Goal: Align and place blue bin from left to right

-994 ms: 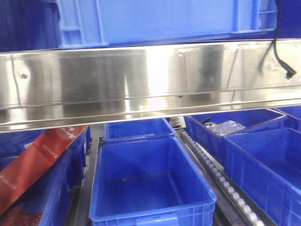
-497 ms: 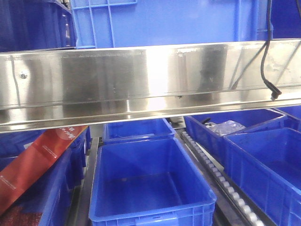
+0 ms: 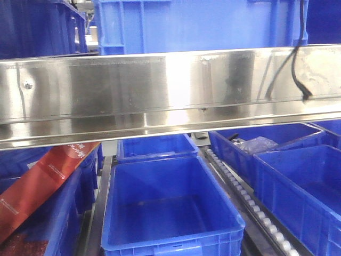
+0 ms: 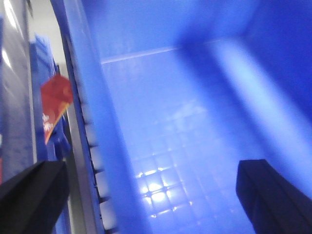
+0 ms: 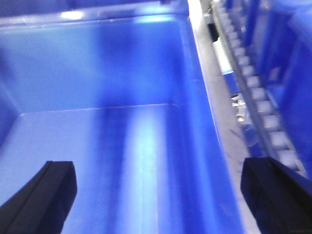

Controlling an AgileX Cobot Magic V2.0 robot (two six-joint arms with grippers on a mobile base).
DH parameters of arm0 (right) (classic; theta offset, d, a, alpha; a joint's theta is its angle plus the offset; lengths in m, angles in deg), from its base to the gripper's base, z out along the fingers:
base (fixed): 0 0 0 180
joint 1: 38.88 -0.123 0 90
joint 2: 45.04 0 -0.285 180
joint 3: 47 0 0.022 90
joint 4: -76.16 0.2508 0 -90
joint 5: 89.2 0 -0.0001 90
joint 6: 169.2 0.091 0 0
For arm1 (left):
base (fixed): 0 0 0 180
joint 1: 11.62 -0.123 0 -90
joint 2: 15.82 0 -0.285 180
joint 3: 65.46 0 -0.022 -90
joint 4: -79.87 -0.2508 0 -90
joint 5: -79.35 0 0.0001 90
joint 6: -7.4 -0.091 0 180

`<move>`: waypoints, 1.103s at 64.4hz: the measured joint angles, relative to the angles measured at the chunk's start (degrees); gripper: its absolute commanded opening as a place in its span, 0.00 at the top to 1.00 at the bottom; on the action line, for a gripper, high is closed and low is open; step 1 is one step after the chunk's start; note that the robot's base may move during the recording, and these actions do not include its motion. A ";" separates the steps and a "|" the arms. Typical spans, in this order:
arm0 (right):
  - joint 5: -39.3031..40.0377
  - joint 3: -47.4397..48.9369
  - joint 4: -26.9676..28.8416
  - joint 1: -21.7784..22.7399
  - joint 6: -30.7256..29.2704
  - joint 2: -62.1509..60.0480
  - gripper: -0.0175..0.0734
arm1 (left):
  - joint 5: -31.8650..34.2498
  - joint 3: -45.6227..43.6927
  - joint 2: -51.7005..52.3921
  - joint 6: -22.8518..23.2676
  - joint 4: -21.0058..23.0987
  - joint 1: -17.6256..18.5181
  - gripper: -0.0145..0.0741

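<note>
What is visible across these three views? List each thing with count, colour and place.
blue bin: one, lighter blue, ribbed, on the upper level above the rail.
steel rail: one, silver, across the front view.
dark blue bins: several, lower level, the centre one empty.
red package: one, red, leaning in the lower-left bin.
roller track: one, white rollers, right of the centre bin.
black cable: one, hanging at upper right.
left gripper: black fingers, spread apart.
right gripper: black fingers, spread apart.
</note>
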 measured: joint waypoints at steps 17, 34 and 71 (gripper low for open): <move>-5.23 0.33 0.23 0.00 0.00 -6.72 0.71 | -1.95 -0.09 7.42 -1.45 0.25 0.00 0.39; -8.42 0.45 0.23 0.00 0.00 -8.66 0.89 | -2.23 -0.09 11.49 -4.76 3.49 0.00 0.84; -5.20 0.19 -1.33 0.00 -0.95 -7.71 0.89 | -2.57 -0.09 12.89 -9.48 3.90 -2.62 0.83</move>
